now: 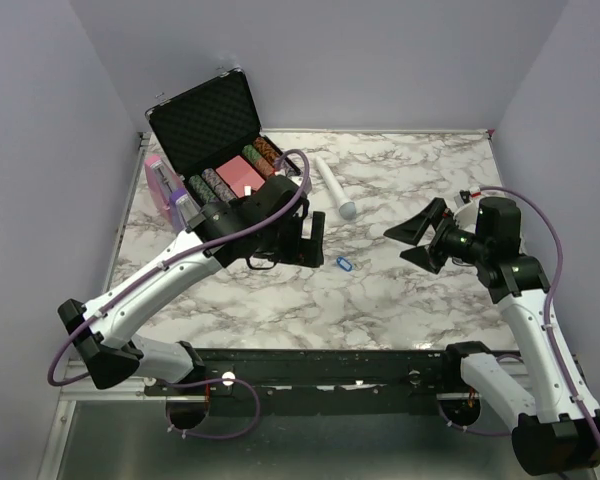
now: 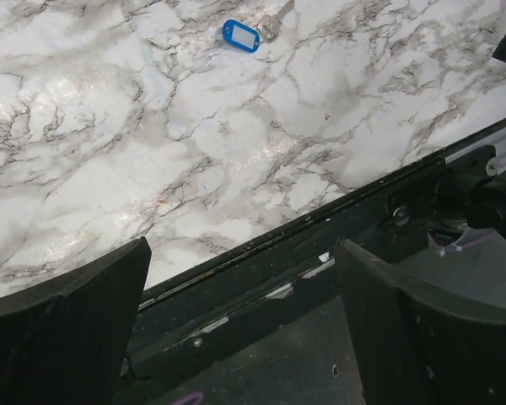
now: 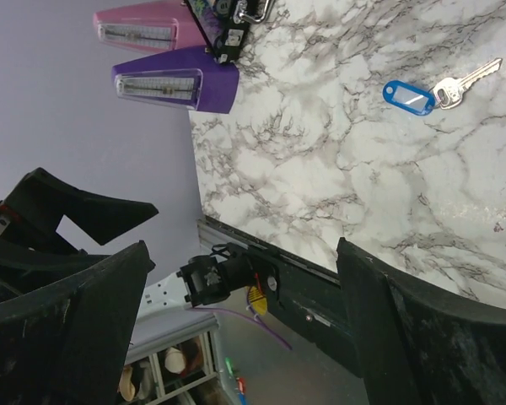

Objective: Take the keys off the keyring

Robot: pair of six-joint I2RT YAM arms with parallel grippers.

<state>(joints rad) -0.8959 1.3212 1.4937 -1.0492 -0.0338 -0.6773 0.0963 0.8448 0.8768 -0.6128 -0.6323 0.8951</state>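
Both fingers of my left tool (image 2: 243, 253) stand wide apart and empty over the desk's (image 2: 152, 152) middle. My right tool (image 3: 244, 251) gapes just as wide, gripping nothing. Between them the blue keyring (image 1: 344, 263) lies flat on the marble, with a silver key (image 3: 464, 82) joined at one end.

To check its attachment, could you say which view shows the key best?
Right wrist: the key lies whole beside the keyring. Left wrist crops it at the top edge; top external shows only the keyring.
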